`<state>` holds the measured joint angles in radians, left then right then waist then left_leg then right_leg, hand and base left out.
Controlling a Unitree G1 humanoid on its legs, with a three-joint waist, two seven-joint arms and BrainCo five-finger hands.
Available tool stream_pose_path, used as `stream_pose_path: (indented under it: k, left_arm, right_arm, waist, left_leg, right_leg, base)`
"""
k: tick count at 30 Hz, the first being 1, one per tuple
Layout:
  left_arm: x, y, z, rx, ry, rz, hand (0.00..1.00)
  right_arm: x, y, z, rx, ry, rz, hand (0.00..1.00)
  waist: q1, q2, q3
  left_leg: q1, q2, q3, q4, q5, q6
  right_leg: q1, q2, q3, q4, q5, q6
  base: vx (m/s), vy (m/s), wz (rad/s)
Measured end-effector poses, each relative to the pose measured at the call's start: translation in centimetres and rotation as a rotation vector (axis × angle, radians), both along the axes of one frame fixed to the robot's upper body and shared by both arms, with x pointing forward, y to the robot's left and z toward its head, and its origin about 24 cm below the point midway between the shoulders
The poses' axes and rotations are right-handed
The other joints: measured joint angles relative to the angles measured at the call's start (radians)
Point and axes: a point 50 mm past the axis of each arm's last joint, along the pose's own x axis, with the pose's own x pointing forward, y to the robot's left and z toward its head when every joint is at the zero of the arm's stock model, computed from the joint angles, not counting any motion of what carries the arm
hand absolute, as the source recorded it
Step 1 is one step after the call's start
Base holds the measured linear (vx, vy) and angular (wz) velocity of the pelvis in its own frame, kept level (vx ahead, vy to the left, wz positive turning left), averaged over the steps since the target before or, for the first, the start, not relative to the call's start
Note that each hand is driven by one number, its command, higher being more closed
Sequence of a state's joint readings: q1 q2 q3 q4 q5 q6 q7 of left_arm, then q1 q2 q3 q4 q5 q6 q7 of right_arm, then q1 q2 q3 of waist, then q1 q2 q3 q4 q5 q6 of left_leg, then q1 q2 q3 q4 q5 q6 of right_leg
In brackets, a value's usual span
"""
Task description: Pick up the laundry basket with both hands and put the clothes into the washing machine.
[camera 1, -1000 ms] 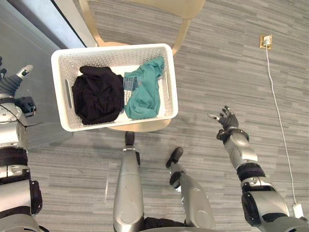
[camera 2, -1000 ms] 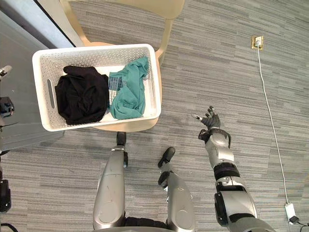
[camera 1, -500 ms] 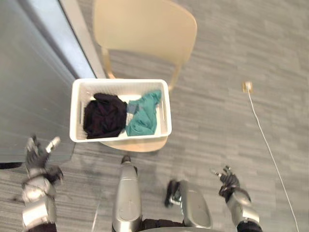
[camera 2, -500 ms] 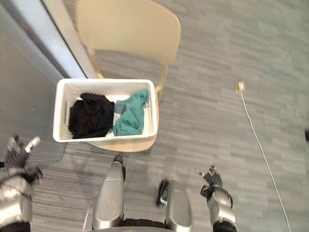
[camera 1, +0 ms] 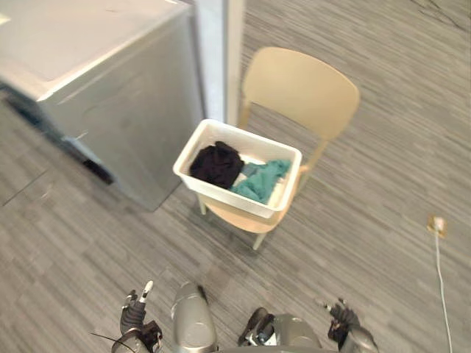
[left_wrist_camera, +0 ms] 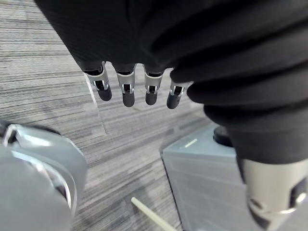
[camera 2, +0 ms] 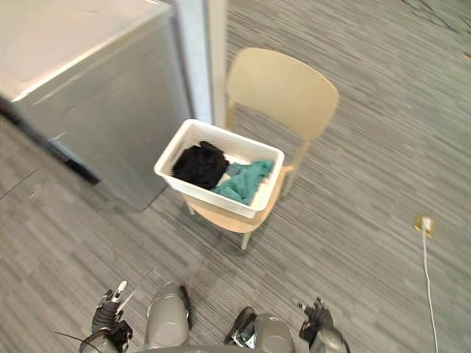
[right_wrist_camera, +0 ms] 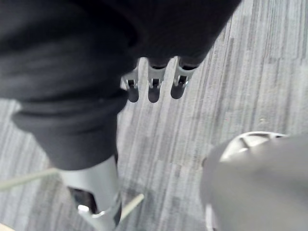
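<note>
A white laundry basket (camera 1: 221,195) rests on the seat of a beige chair (camera 1: 298,88). Inside it a black garment (camera 1: 215,163) lies on the machine's side and a teal garment (camera 1: 259,182) on the other. The grey washing machine (camera 1: 110,88) stands to the left of the chair, its top shut. My left hand (camera 1: 136,316) is low at the bottom edge, far short of the basket, its fingers (left_wrist_camera: 125,89) straight and holding nothing. My right hand (camera 2: 313,323) is equally low on the right, fingers (right_wrist_camera: 154,86) straight and empty.
A white post (camera 1: 217,59) rises between the machine and the chair. A wall-style socket with a white cable (camera 1: 437,224) lies on the grey striped floor at the right. Open floor separates me from the chair.
The whole picture has shifted: the camera looks from farther back, so the basket and chair appear smaller and the machine's top has come into view. Both hands show lower, at the bottom edge.
</note>
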<state>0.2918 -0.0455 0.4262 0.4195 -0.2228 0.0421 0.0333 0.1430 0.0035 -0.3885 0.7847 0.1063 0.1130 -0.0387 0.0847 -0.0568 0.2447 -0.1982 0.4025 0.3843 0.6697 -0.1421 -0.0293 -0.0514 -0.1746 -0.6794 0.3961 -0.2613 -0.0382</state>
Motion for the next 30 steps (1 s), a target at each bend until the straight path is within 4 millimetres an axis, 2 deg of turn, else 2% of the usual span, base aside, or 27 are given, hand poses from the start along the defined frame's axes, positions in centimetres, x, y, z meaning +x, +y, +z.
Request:
stream_pose_path:
  k: [1, 3, 4, 5, 6, 7, 8, 10, 11, 12, 13, 14, 15, 16, 17, 19, 20, 21, 22, 23, 24, 25, 26, 27, 28, 29, 30]
  left_arm:
    - [0.2, -0.3, -0.3, -0.012, 0.006, -0.007, 0.00]
    - [0.8, -0.8, -0.2, -0.018, -0.004, -0.029, 0.00]
    - [1.4, -1.1, -0.1, -0.019, -0.018, -0.045, 0.00]
    - [1.7, -0.9, 0.1, -0.011, -0.024, -0.048, 0.00]
    - [1.7, -0.2, 0.2, 0.012, -0.020, -0.050, 0.00]
    - [1.3, 0.0, 0.2, 0.020, -0.010, -0.047, 0.00]
    - [1.2, 0.2, 0.3, 0.028, -0.009, -0.048, 0.00]
    - [1.4, 0.6, 0.6, 0.045, -0.020, -0.057, 0.00]
    - [1.7, 0.3, 0.6, 0.045, -0.029, -0.070, 0.00]
    - [1.8, 0.0, 0.6, 0.044, -0.029, -0.085, 0.00]
    - [2.0, -0.6, 0.6, 0.046, -0.024, -0.124, 0.00]
    - [2.5, -1.3, 0.6, 0.053, -0.022, -0.174, 0.00]
    - [2.7, -1.2, 0.7, 0.064, -0.024, -0.192, 0.00]
    - [3.0, -0.9, 0.9, 0.081, -0.030, -0.208, 0.00]
    - [3.3, -0.8, 1.0, 0.093, -0.032, -0.227, 0.00]
    - [3.6, -1.1, 1.1, 0.094, -0.037, -0.253, 0.00]
    - [3.7, -1.5, 1.1, 0.090, -0.038, -0.270, 0.00]
    - [4.0, -1.7, 1.1, 0.090, -0.044, -0.285, 0.00]
    - [4.0, -1.8, 1.2, 0.089, -0.047, -0.288, 0.00]
    - [4.5, -2.3, 1.3, 0.080, -0.067, -0.291, 0.00]
    - [4.6, -2.6, 1.4, 0.078, -0.073, -0.299, 0.00]
    - [4.9, -2.2, 1.5, 0.097, -0.074, -0.316, 0.00]
    - [5.2, -2.4, 1.3, 0.092, -0.068, -0.326, 0.00]
    - [5.3, -2.6, 1.3, 0.087, -0.068, -0.329, 0.00]
    - [5.3, -3.1, 1.2, 0.073, -0.071, -0.338, 0.00]
    - [5.2, -3.5, 1.1, 0.062, -0.072, -0.342, 0.00]
    - [4.7, -4.0, 0.8, 0.040, -0.069, -0.325, 0.00]
  right_arm:
    - [-0.4, 0.1, -0.3, 0.009, 0.020, -0.005, 0.00]
    - [-0.7, -0.4, -0.2, -0.001, 0.024, -0.024, 0.00]
    - [-0.6, -0.9, -0.1, -0.007, 0.020, -0.044, 0.00]
    - [-0.3, -0.9, -0.1, -0.008, 0.012, -0.046, 0.00]
    - [0.5, 0.0, 0.0, 0.015, -0.008, -0.042, 0.00]
    - [0.9, 0.9, 0.0, 0.038, -0.028, -0.038, 0.00]
    - [1.1, 1.4, 0.0, 0.049, -0.038, -0.030, 0.00]
    - [1.3, 1.7, 0.1, 0.058, -0.046, -0.005, 0.00]
    - [1.5, 1.7, 0.3, 0.051, -0.063, 0.008, 0.00]
    - [1.6, 1.6, 0.4, 0.048, -0.070, 0.012, 0.00]
    - [1.6, 1.3, 0.7, 0.030, -0.088, 0.013, 0.00]
    - [1.9, 1.1, 1.1, 0.020, -0.114, 0.017, 0.00]
    - [1.9, 1.3, 1.2, 0.023, -0.123, 0.022, 0.00]
    - [1.8, 1.8, 1.2, 0.038, -0.133, 0.029, 0.00]
    - [2.0, 2.4, 1.3, 0.062, -0.150, 0.026, 0.00]
    - [2.9, 2.7, 1.7, 0.070, -0.185, 0.037, 0.00]
    - [3.8, 2.7, 2.2, 0.071, -0.223, 0.038, 0.00]
    - [4.2, 2.7, 2.5, 0.069, -0.243, 0.036, 0.00]
    - [4.0, 2.8, 2.4, 0.073, -0.240, 0.034, 0.00]
    - [4.5, 2.3, 2.9, 0.054, -0.272, 0.023, 0.00]
    - [4.8, 2.1, 3.2, 0.040, -0.288, 0.022, 0.00]
    - [5.5, 2.3, 3.5, 0.039, -0.309, 0.023, 0.00]
    - [5.7, 2.4, 3.6, 0.042, -0.316, 0.033, 0.00]
    - [5.6, 2.4, 3.6, 0.041, -0.315, 0.033, 0.00]
    - [5.5, 2.1, 3.8, 0.029, -0.323, 0.031, 0.00]
    - [5.4, 1.9, 4.0, 0.022, -0.331, 0.031, 0.00]
    - [5.6, 1.8, 4.5, 0.009, -0.356, 0.036, 0.00]
  waist:
    - [-0.028, 0.015, -0.025]
    - [-0.052, 0.045, -0.045]
    - [-0.064, 0.066, -0.054]
    - [-0.066, 0.066, -0.053]
    - [-0.055, 0.044, -0.053]
    - [-0.043, 0.040, -0.050]
    - [-0.043, 0.032, -0.054]
    - [-0.042, 0.038, -0.051]
    - [-0.046, 0.031, -0.054]
    - [-0.048, 0.034, -0.052]
    - [-0.057, 0.047, -0.043]
    - [-0.075, 0.073, -0.027]
    - [-0.077, 0.072, -0.023]
    - [-0.084, 0.054, -0.014]
    - [-0.099, 0.036, 0.000]
    - [-0.100, 0.019, 0.025]
    - [-0.100, 0.017, 0.036]
    - [-0.105, 0.000, 0.042]
    - [-0.113, -0.009, 0.037]
    - [-0.123, 0.011, 0.042]
    - [-0.123, 0.027, 0.049]
    - [-0.117, 0.007, 0.075]
    - [-0.114, 0.002, 0.094]
    - [-0.116, 0.007, 0.092]
    - [-0.116, 0.034, 0.081]
    - [-0.114, 0.051, 0.079]
    - [-0.125, 0.093, 0.078]
  left_leg:
    - [0.072, 0.010, 0.032, -0.113, 0.020, -0.033]
    - [0.130, 0.001, 0.069, -0.297, 0.085, -0.130]
    - [0.152, -0.044, 0.080, -0.434, 0.086, -0.175]
    - [0.151, -0.062, 0.087, -0.472, 0.084, -0.178]
    - [0.145, -0.101, 0.077, -0.499, 0.094, -0.164]
    - [0.138, -0.133, 0.061, -0.488, 0.095, -0.157]
    - [0.130, -0.160, 0.032, -0.461, 0.077, -0.126]
    - [0.097, -0.201, -0.012, -0.426, 0.056, -0.092]
    - [0.077, -0.240, -0.057, -0.408, 0.036, -0.060]
    - [0.071, -0.264, -0.087, -0.407, 0.028, -0.045]
    - [0.071, -0.303, -0.150, -0.409, 0.018, -0.020]
    - [0.071, -0.318, -0.227, -0.409, 0.004, 0.008]
    - [0.072, -0.324, -0.260, -0.410, 0.003, 0.018]
    - [0.077, -0.347, -0.320, -0.416, 0.003, 0.032]
    - [0.083, -0.367, -0.362, -0.420, 0.003, 0.031]
    - [0.092, -0.377, -0.366, -0.421, 0.002, 0.030]
    - [0.092, -0.377, -0.369, -0.422, 0.001, 0.029]
    - [0.101, -0.386, -0.389, -0.443, 0.002, 0.022]
    - [0.103, -0.404, -0.395, -0.431, 0.002, 0.002]
    - [0.062, -0.377, -0.345, -0.300, -0.023, -0.008]
    - [0.078, -0.362, -0.325, -0.293, -0.062, 0.004]
    - [0.129, -0.346, -0.297, -0.351, -0.095, -0.010]
    - [0.168, -0.342, -0.295, -0.374, -0.098, -0.020]
    - [0.178, -0.335, -0.296, -0.377, -0.113, -0.025]
    - [0.188, -0.304, -0.287, -0.360, -0.145, -0.054]
    - [0.181, -0.284, -0.278, -0.309, -0.156, -0.075]
    - [0.065, -0.195, -0.279, 0.036, -0.166, -0.107]
  right_leg:
    - [-0.003, -0.029, -0.080, -0.013, 0.024, 0.018]
    - [-0.008, -0.059, -0.172, -0.019, 0.051, 0.043]
    - [-0.009, -0.084, -0.233, -0.020, 0.078, 0.058]
    - [-0.006, -0.095, -0.250, -0.025, 0.096, 0.065]
    - [0.002, -0.121, -0.258, -0.047, 0.135, 0.066]
    - [0.019, -0.144, -0.257, -0.063, 0.171, 0.074]
    - [0.045, -0.171, -0.252, -0.066, 0.203, 0.074]
    - [0.061, -0.215, -0.246, -0.045, 0.228, 0.075]
    - [0.061, -0.266, -0.235, 0.012, 0.234, 0.065]
    - [0.056, -0.295, -0.208, 0.055, 0.241, 0.053]
    - [0.023, -0.339, -0.097, 0.157, 0.275, -0.011]
    - [-0.019, -0.293, 0.078, 0.232, 0.198, -0.027]
    - [-0.035, -0.244, 0.157, 0.258, 0.133, -0.019]
    - [-0.069, -0.139, 0.284, 0.284, 0.044, -0.010]
    - [-0.095, -0.063, 0.327, 0.263, -0.009, 0.013]
    - [-0.156, -0.014, 0.293, 0.186, -0.021, 0.019]
    - [-0.200, -0.008, 0.281, 0.107, -0.017, 0.022]
    - [-0.217, -0.011, 0.285, 0.015, 0.037, 0.038]
    - [-0.209, -0.014, 0.275, -0.013, 0.076, 0.052]
    - [-0.206, 0.000, 0.242, -0.023, 0.091, 0.060]
    - [-0.201, 0.007, 0.227, -0.017, 0.093, 0.063]
    - [-0.200, -0.006, 0.226, 0.030, 0.135, 0.060]
    - [-0.199, -0.005, 0.241, 0.074, 0.119, 0.030]
    - [-0.193, 0.009, 0.250, 0.066, 0.100, 0.022]
    - [-0.167, 0.054, 0.267, 0.043, 0.073, 0.006]
    - [-0.152, 0.075, 0.265, 0.027, 0.064, -0.002]
    - [-0.112, 0.135, 0.255, 0.024, 0.030, -0.020]
  base:
    - [-0.11, 0.171, 1.87]
    - [-0.11, 0.266, 1.85]
    - [-0.09, 0.303, 1.46]
    - [-0.11, 0.397, 1.40]
    - [-0.09, 0.386, 0.85]
    - [-0.09, 0.430, 0.89]
    - [-0.07, 0.428, 0.86]
    - [-0.06, 0.371, 0.93]
    - [-0.04, 0.299, 0.94]
    - [-0.02, 0.353, 1.38]
    - [-0.02, 0.305, 1.55]
    - [-0.02, 0.239, 1.61]
    - [0.00, 0.125, 1.61]
    - [0.02, 0.008, 1.61]
    - [0.02, 0.005, 1.50]
    - [0.02, -0.061, 1.00]
    - [0.03, -0.176, 0.93]
    - [0.06, -0.192, 0.81]
    - [0.16, -0.159, 0.87]
    - [0.20, -0.080, 0.57]
    - [0.26, -0.072, 0.31]
    - [0.20, -0.114, -0.11]
    - [0.17, -0.132, -0.14]
    - [0.17, -0.168, -0.22]
    - [0.20, -0.111, -0.22]
    - [0.36, -0.119, -0.51]
    - [0.41, -0.073, -0.46]
